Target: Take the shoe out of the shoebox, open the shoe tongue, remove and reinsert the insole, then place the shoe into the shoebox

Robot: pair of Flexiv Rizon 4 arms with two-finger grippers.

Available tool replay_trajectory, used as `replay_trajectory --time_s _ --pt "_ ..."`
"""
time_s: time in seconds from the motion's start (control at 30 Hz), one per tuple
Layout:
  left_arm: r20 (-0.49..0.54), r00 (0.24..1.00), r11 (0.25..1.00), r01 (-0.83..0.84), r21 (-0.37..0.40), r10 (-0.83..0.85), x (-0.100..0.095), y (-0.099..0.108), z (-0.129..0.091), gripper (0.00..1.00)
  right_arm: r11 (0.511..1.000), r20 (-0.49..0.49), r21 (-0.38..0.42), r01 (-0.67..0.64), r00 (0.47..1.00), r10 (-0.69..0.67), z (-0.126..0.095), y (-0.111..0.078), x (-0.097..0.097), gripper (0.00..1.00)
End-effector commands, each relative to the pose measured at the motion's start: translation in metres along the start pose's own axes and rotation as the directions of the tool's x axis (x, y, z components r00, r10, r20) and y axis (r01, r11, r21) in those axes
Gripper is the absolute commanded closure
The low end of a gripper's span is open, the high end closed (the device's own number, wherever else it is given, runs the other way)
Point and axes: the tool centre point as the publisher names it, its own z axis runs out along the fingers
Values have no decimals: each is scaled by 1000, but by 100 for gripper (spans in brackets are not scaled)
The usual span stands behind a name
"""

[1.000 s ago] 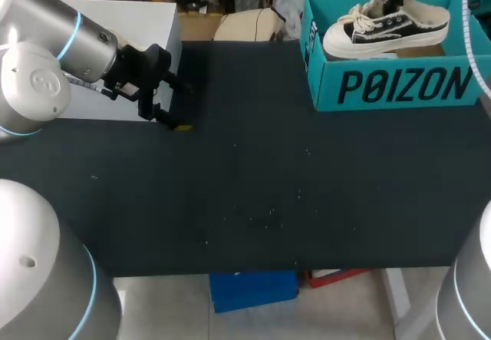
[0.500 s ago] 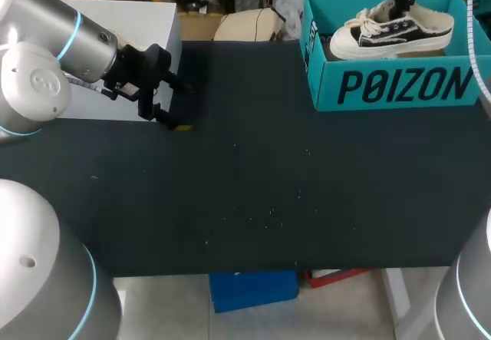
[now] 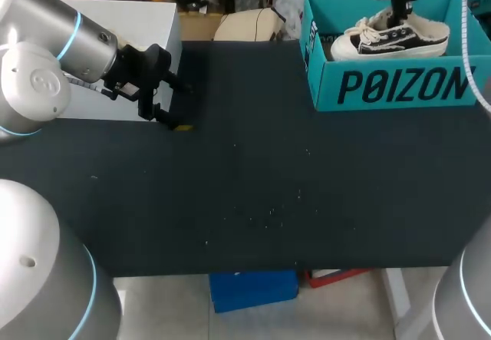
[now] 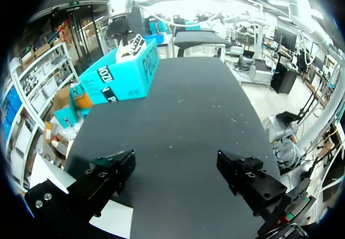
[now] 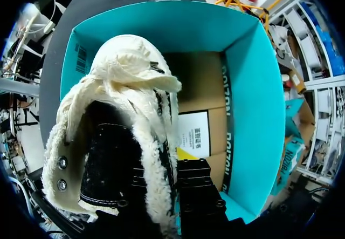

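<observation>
My left arm (image 3: 69, 37) comes in over the bench's (image 3: 253, 194) far left corner, where a white box (image 3: 130, 18) sits. The left gripper (image 3: 178, 108) hangs just past that box's near right corner, well above the black surface. In the left wrist view its two fingers (image 4: 110, 171) stand wide apart with only bare bench between them, so the jaws are open and hold nothing. One yellow tip shows well above the bench in the head view.

At the far right corner stands the teal shoebox (image 3: 399, 87), lidless, its long printed wall facing the near edge. The shoe (image 3: 387, 39) is inside it, toe toward the left, heel toward the right: black canvas upper, white sole, white laces, cream fleece lining.

The right gripper (image 3: 399, 14) comes straight down into the shoe's opening. In the right wrist view the fleecy collar of the shoe (image 5: 135, 77) fills the space at the gripper (image 5: 161, 196). One black finger (image 5: 197, 188) presses the outside of the side wall and the other seems to sit inside the shoe, largely hidden, so the jaws look clamped on that wall. Brown cardboard and a white slip lie on the floor of the shoebox (image 5: 242, 88) beside the shoe. Whether the sole rests on that floor I cannot tell.
</observation>
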Motion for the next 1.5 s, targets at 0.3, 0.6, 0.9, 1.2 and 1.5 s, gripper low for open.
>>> replay_trajectory --time_s 0.3,0.6,0.9,1.2,1.5 --pt "3 1000 1000 -1 -1 1 0 0 2 0 1000 -38 -20 -6 999 5 37 -6 -8 100" --pt "3 1000 1000 -1 -1 1 0 0 2 0 1000 -88 -31 -2 996 0 61 3 -3 100" --pt "3 1000 1000 -1 -1 1 0 0 2 0 999 -76 -3 -43 996 42 43 -3 6 30" --pt "3 1000 1000 -1 -1 1 0 0 2 0 997 -20 29 -72 997 72 -29 2 12 51" --pt "3 1000 1000 -1 -1 1 0 0 2 0 995 -1 76 -71 997 72 -97 36 40 31"
